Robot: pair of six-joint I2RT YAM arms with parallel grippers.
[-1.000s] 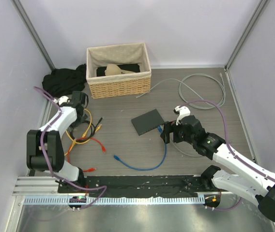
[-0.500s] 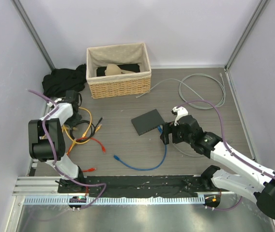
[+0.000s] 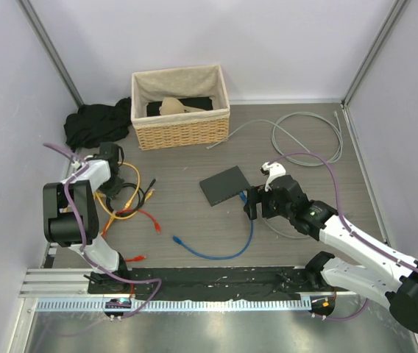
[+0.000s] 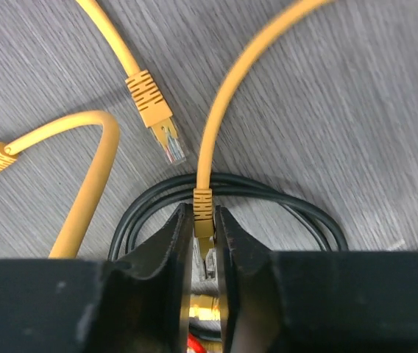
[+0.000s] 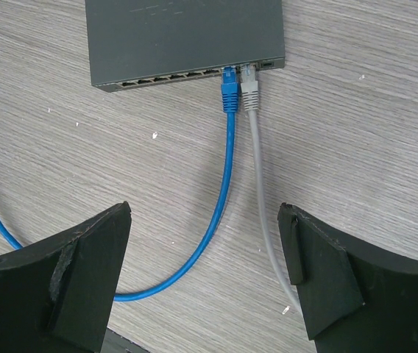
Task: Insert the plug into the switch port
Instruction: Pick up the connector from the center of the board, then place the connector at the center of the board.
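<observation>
The switch point(image 3: 224, 185) is a flat dark-grey box lying mid-table; in the right wrist view its socket row point(image 5: 183, 76) faces me. A blue plug point(image 5: 229, 92) and a grey plug point(image 5: 250, 92) sit side by side near the right end of the row. My right gripper point(image 5: 203, 213) hovers open just in front of the switch, holding nothing; it also shows from above point(image 3: 252, 204). At the left, my left gripper point(image 4: 204, 220) is shut on a yellow plug point(image 4: 203, 202), its jaws pressing both sides, above a black cable loop point(image 4: 290, 206). From above the left gripper point(image 3: 118, 175) sits in the cable tangle.
A second yellow plug point(image 4: 157, 118) lies loose beside the held one. Red and orange cables point(image 3: 146, 217) sprawl at left; a blue cable point(image 3: 216, 254) curves below the switch. A wicker basket point(image 3: 181, 131), black cloth point(image 3: 95, 121) and grey cable coil point(image 3: 308, 136) stand at the back.
The left arm has swung its gripper down into the cable tangle and its jaws have narrowed onto the yellow plug. The right arm has barely moved.
</observation>
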